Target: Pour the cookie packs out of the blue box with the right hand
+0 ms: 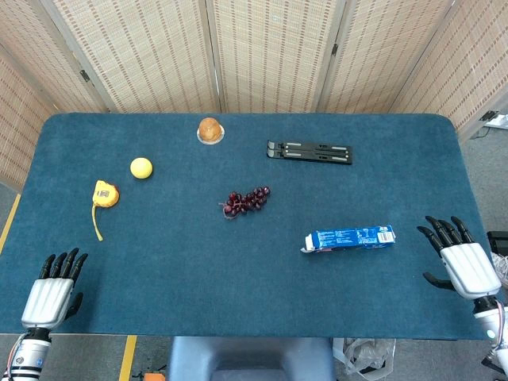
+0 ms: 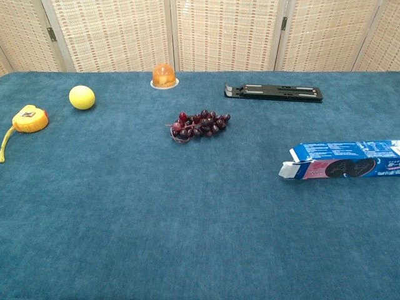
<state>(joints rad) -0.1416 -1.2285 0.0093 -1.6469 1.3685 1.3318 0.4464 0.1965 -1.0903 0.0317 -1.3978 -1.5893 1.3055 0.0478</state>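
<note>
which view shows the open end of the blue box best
The chest view: the blue box lies on its side close to the camera, its open flap at the left end plain. The head view shows the whole box from above, smaller, the flap barely readable.
</note>
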